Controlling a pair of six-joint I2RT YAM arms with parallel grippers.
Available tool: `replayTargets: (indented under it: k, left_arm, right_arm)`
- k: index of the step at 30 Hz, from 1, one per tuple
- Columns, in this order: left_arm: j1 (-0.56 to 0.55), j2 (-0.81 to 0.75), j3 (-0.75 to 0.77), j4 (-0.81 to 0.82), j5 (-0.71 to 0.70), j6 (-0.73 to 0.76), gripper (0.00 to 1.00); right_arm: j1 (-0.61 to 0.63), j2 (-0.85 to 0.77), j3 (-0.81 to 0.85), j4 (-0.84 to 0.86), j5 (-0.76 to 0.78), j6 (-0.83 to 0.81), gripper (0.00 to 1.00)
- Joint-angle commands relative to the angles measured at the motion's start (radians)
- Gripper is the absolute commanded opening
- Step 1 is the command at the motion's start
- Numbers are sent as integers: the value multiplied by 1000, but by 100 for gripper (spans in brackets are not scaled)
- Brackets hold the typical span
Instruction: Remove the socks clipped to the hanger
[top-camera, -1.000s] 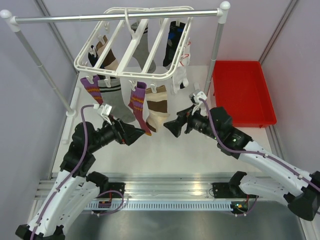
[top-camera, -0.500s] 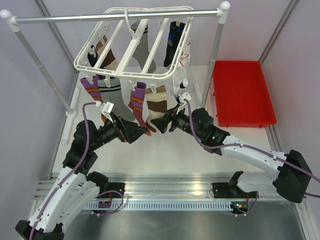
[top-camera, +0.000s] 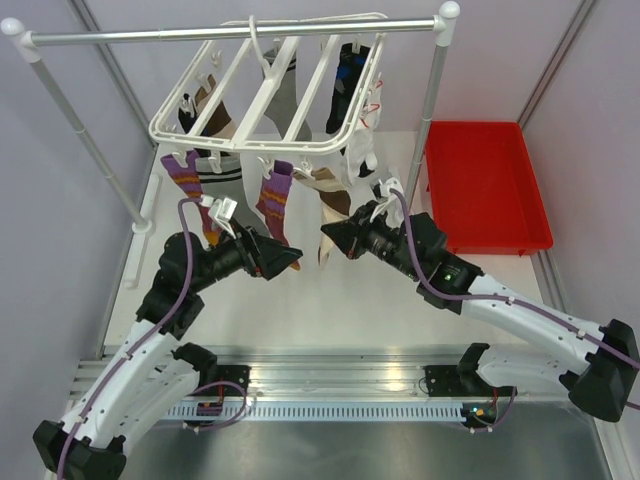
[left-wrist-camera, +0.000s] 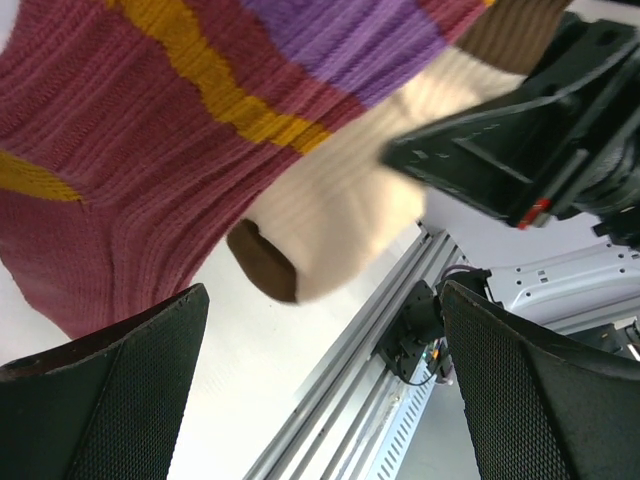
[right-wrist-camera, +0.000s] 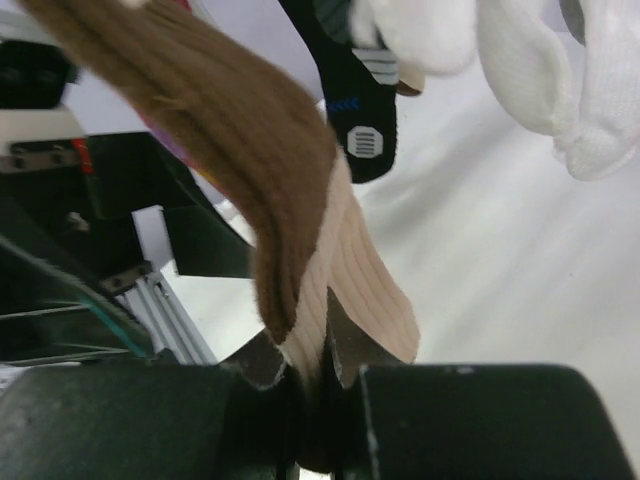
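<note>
Swinging in from 3 o'clock, the right arm has brought the right claw (top-camera: 328, 238) (right-wrist-camera: 310, 375) onto the brown-and-cream sock (top-camera: 333, 202) (right-wrist-camera: 290, 140). Its jaws, wide a second ago, now pinch the cream foot, and the white hanger (top-camera: 262, 100) has tipped a little. The white tabletop (top-camera: 330, 300) sits between pale walls, with a silver rail (top-camera: 230, 35) across 12 o'clock and a red tray (top-camera: 485, 185) at 3 o'clock. The hanger hooks on that rail and its clips carry the socks (top-camera: 185, 175), the pinched one at its 6 o'clock edge. The left claw (top-camera: 290, 258) (left-wrist-camera: 320, 390) gapes open under the maroon striped sock (top-camera: 275, 200) (left-wrist-camera: 150, 150), at 9 o'clock of the right claw.
</note>
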Motion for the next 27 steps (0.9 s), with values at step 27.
replayTargets:
  k: [27]
  left_arm:
    - [-297,93,-71,328,-222,140,90]
  right_arm:
    - [4,52,167,-80,-216,190,13]
